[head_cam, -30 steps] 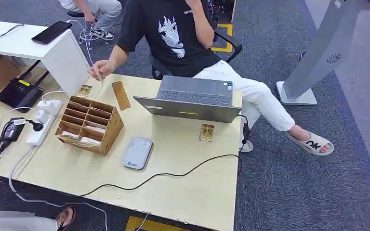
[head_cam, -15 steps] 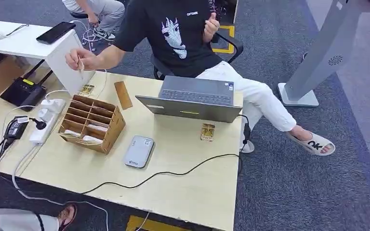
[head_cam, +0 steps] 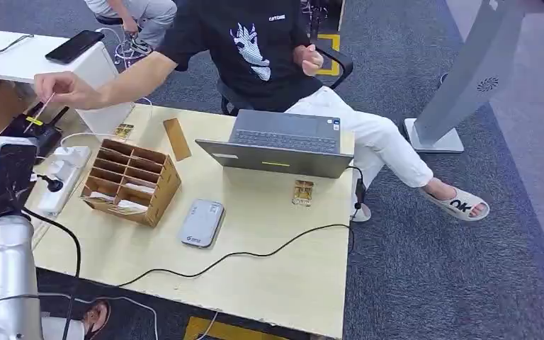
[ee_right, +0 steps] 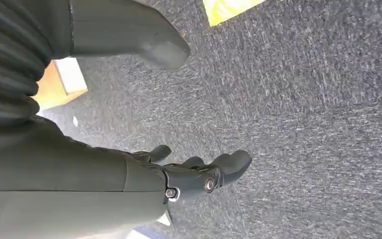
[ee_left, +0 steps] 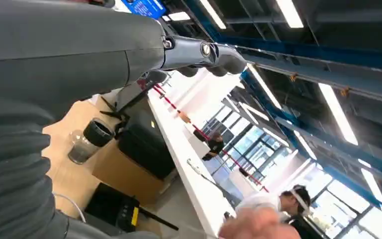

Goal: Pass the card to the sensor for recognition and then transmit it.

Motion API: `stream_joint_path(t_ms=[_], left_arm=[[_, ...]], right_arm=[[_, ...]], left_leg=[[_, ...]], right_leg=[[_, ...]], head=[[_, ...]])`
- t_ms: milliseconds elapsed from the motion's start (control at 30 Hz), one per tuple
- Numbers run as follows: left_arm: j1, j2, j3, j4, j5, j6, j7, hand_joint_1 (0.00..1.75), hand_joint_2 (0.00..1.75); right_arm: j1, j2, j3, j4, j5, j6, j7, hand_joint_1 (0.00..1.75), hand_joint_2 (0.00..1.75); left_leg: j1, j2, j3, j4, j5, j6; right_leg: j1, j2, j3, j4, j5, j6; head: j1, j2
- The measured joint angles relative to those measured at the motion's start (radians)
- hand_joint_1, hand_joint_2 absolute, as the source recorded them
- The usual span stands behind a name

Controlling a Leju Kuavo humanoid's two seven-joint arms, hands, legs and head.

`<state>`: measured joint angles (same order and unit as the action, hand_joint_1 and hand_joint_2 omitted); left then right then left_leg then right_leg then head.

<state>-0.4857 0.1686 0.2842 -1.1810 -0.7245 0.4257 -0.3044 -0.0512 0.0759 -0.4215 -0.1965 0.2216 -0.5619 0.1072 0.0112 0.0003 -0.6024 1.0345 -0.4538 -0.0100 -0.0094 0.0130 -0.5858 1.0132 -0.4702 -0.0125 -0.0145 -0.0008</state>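
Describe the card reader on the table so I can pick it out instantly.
On the light wooden table, look in front of the open laptop, just right of the wooden slotted organizer. The sensor is the flat silver-grey rounded slab, plain beside the small gold card.

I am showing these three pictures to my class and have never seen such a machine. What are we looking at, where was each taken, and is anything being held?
It is a humanoid robot with two arms. The wide picture looks down from its head at a table holding a laptop, a wooden card rack and a grey sensor. A seated person's hand holds out a thin card towards the robot's raised left arm. The other two pictures come from wrist cameras: the left hand points up, holding nothing; the right hand hangs above the carpet, empty.
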Motion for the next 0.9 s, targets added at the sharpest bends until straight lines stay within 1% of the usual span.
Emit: stream_joint_path(t_ms=[100, 200, 367, 400, 433, 567, 700, 900], left_arm=[[-0.006, -0.008, -0.033, 0.017, -0.015, 0.008, -0.002, 0.00, 1.75], [-0.002, -0.025, -0.075, 0.016, -0.030, 0.007, 0.003, 0.00, 1.75], [0.020, -0.052, -0.124, -0.020, -0.035, -0.008, 0.019, 0.00, 1.75], [0.022, -0.056, -0.130, -0.026, -0.035, -0.009, 0.020, 0.86, 1.75], [0.025, -0.060, -0.136, -0.030, -0.035, -0.013, 0.022, 1.75, 1.75], [0.034, -0.067, -0.155, -0.036, -0.031, -0.019, 0.024, 1.75, 1.75], [0.046, -0.068, -0.168, -0.037, -0.024, -0.019, 0.021, 1.75, 1.75], [0.050, -0.071, -0.170, -0.037, -0.021, -0.019, 0.021, 1.75, 1.75]], right_arm=[[0.001, -0.002, 0.001, 0.000, 0.002, 0.003, 0.008, 0.00, 1.75], [0.001, -0.002, 0.001, 0.000, 0.006, 0.013, 0.008, 0.00, 1.75], [0.002, -0.002, 0.001, 0.000, 0.021, 0.021, -0.005, 0.00, 1.75], [0.002, -0.002, 0.001, 0.000, 0.024, 0.024, -0.007, 0.00, 1.75], [0.002, -0.002, 0.001, 0.000, 0.028, 0.026, -0.010, 0.00, 1.75], [0.003, -0.003, 0.001, 0.000, 0.036, 0.028, -0.016, 0.00, 1.75], [0.004, -0.004, 0.001, 0.000, 0.040, 0.027, -0.008, 0.00, 1.75], [0.005, -0.005, 0.001, 0.000, 0.040, 0.027, -0.005, 0.00, 1.75]], left_leg=[[0.000, 0.000, 0.000, 0.000, 0.000, 0.000], [0.000, 0.000, 0.000, 0.000, 0.000, 0.000], [0.000, 0.000, 0.000, 0.000, 0.000, 0.000], [0.000, 0.000, 0.000, 0.000, 0.000, 0.000], [0.000, 0.000, 0.000, 0.000, 0.000, 0.000], [0.000, 0.000, 0.000, 0.000, 0.000, 0.000], [0.000, 0.000, 0.000, 0.000, 0.000, 0.000], [0.000, 0.000, -0.001, 0.000, 0.000, 0.000]], right_leg=[[0.000, 0.000, 0.000, 0.000, 0.000, 0.000], [0.000, 0.000, 0.000, 0.000, 0.000, 0.000], [0.000, 0.000, 0.000, 0.000, 0.000, 0.000], [0.000, 0.000, 0.000, 0.000, 0.000, 0.000], [0.000, 0.000, 0.000, 0.000, 0.000, 0.000], [0.000, 0.000, 0.000, 0.000, 0.000, 0.000], [0.000, 0.000, 0.000, 0.000, 0.000, 0.000], [0.000, 0.000, 0.000, 0.000, 0.000, 0.000]], head=[[0.000, 0.000], [0.000, 0.000], [0.000, 0.000], [0.000, 0.000], [0.000, 0.000], [0.000, 0.000], [0.000, 0.000], [0.000, 0.000]])
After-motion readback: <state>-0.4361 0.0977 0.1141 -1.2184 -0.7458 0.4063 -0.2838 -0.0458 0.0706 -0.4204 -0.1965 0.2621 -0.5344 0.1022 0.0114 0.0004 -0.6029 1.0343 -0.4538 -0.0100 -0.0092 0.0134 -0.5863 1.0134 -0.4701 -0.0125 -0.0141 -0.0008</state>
